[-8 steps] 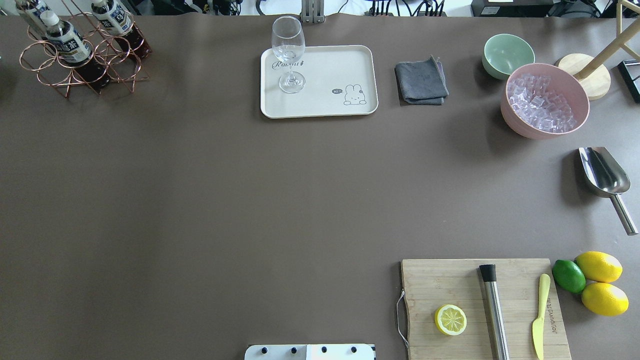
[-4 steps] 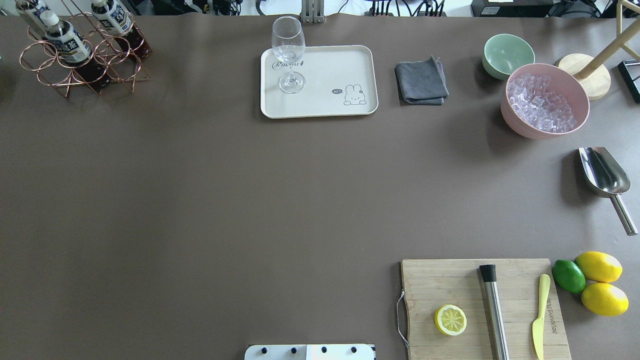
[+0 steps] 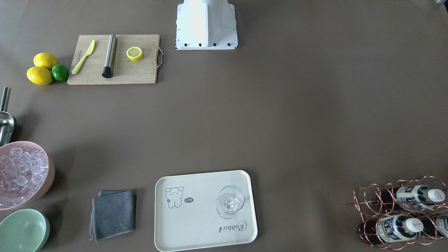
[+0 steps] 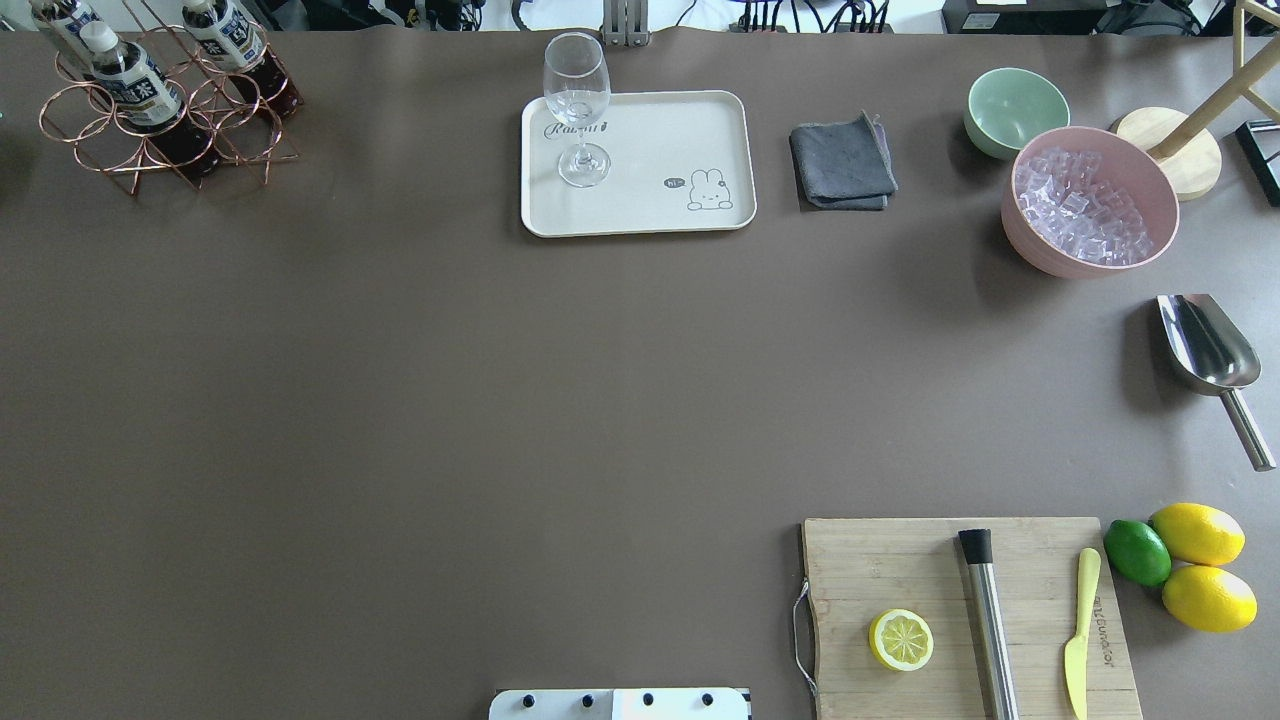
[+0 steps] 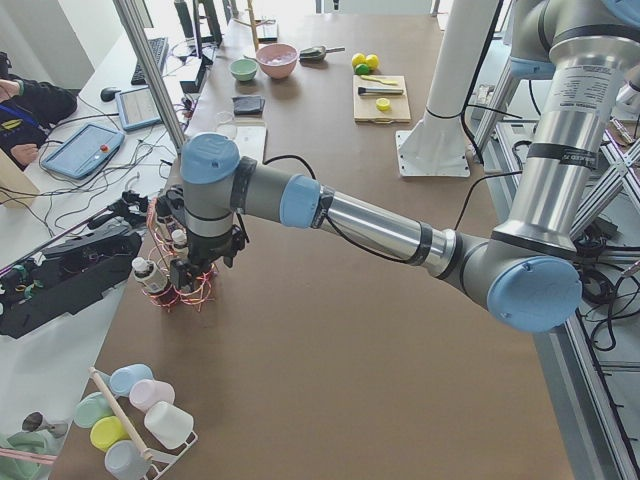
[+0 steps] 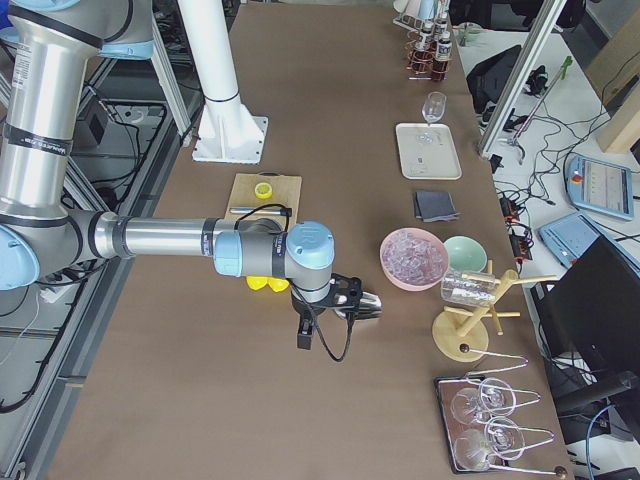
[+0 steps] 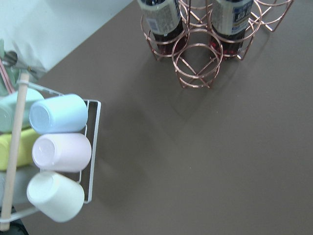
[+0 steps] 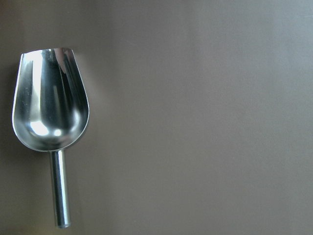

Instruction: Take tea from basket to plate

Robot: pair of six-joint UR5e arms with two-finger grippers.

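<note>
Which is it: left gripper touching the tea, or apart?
Apart. Exterior left shows the left gripper raised above the tea, though from that angle the gap is not plain. The left wrist view shows tea but no fingers.

Both arms are built alike: brushed silver tubes joined by thick grey housings, each closed with a rounded pale blue cap. On the left arm thin black rings mark where tube meets joint, and a thin black cable loops off the wrist and runs back along the forearm. The right arm has the same silver and blue, with a dark band around its upright tube. The right gripper is black, with a black cable curling beside it. The white pedestal flares towards the table, with four dark screw heads along its foot.
</note>
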